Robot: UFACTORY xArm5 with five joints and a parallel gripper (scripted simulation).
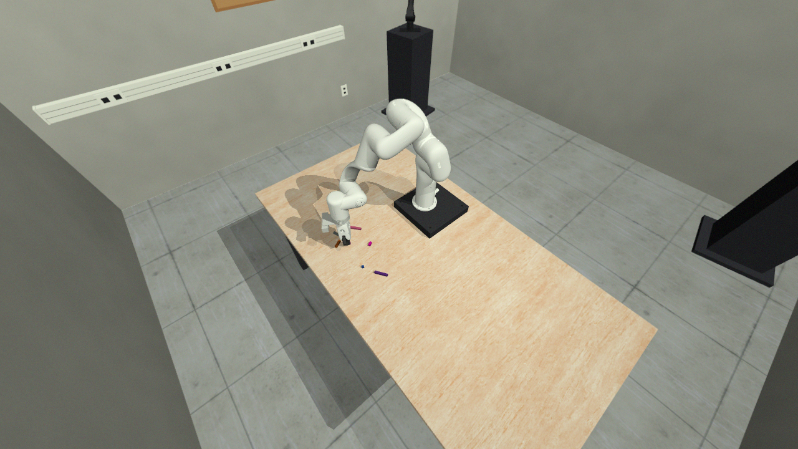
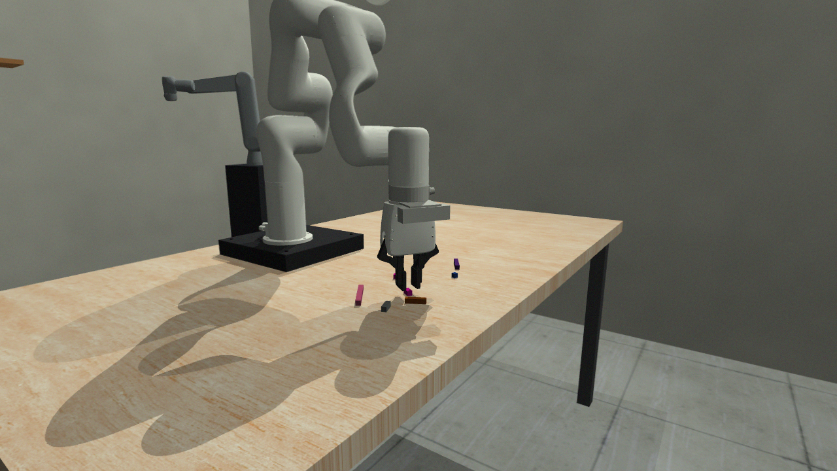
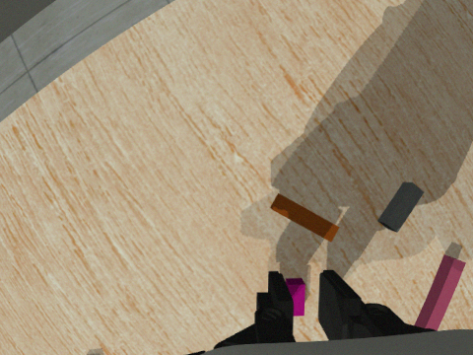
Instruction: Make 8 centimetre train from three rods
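The orange rod (image 1: 337, 244) (image 2: 415, 300) (image 3: 304, 217), a slim, straight-edged bar with square ends, lies flat on the tabletop (image 1: 474, 312) (image 2: 526, 246) (image 3: 123, 197), whose pale wood look is streaked with tan grain. Just beside the orange rod is the near magenta rod (image 2: 407, 291) (image 3: 299, 297), a short, smooth block lying flat and apart from it. The claw (image 1: 345, 241) (image 2: 408, 286) (image 3: 299, 295), with angular, matte black fingers, hangs near the orange rod, over the near magenta rod; its fingers are partly spread, with a gap between them and nothing pinched. Near one end of the orange rod, apart from it and turned at a steep angle to it, lies the grey rod (image 2: 385, 306) (image 3: 401, 206), a dark, stubby bar. Past the grey rod from the orange rod is the pink rod (image 1: 356, 227) (image 2: 359, 294) (image 3: 441, 293), longer than the orange rod and crisp-edged. On the side of the orange rod toward the smooth white arm and its black, slab-like base (image 1: 431, 231) (image 2: 345, 241) sits the far magenta rod (image 1: 369, 244), partly behind a finger in the exterior view. Well apart from the orange rod are the tiny, cube-like blue rod (image 1: 361, 266) (image 2: 454, 275) and, farther out, the long, dark purple rod (image 1: 381, 273) (image 2: 456, 263). These rods all lie separate, so the train is unmade.
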